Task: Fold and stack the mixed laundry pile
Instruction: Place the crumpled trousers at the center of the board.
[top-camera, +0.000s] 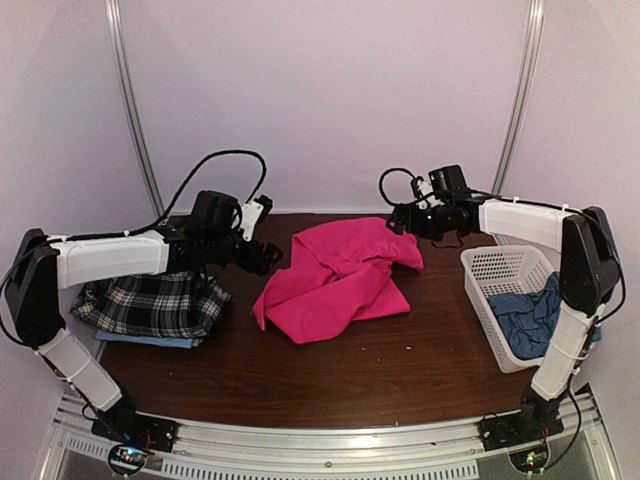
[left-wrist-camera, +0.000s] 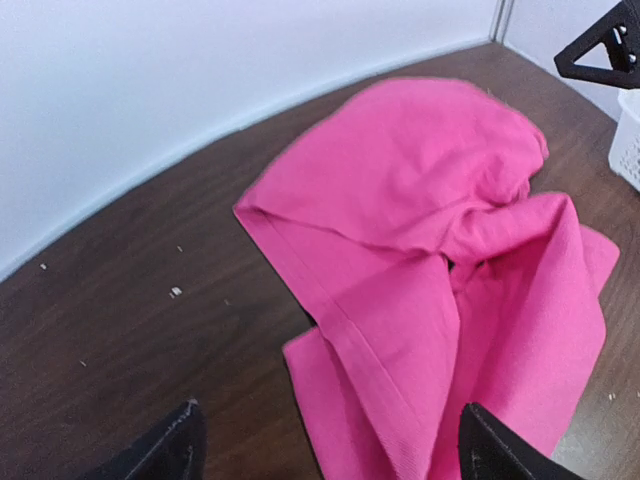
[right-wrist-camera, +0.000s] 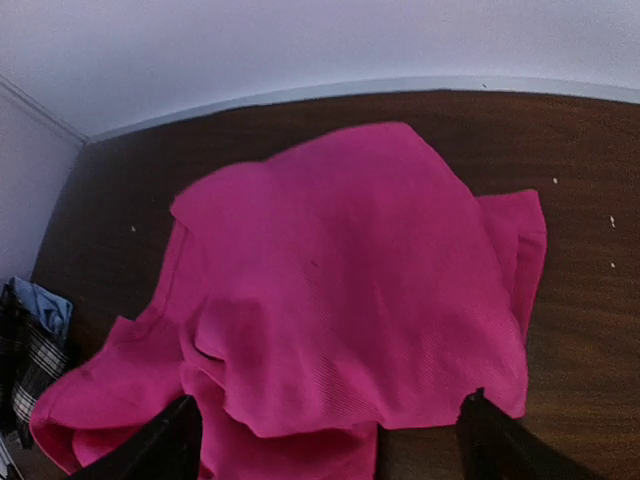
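Nearest, to the right of the crumpled hot-pink fabric trousers (top-camera: 335, 280) heaped in the middle of the dark brown wooden table (top-camera: 400, 380), a duller blue cloth (top-camera: 528, 318) lies in the white plastic lattice basket (top-camera: 500, 268). To the trousers' left, a folded black-and-white plaid shirt (top-camera: 150, 303) rests on a light blue shirt (top-camera: 160, 341) (only its edge shows). Farther back, the left gripper (top-camera: 265, 258) hovers just beside the trousers' left edge and the right gripper (top-camera: 398, 222) at their far right corner, both with jaws spread and grasping nothing.

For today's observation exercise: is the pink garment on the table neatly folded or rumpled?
Rumpled. The hot-pink garment lies in an uneven heap on the table, with loose overlapping flaps and creases.
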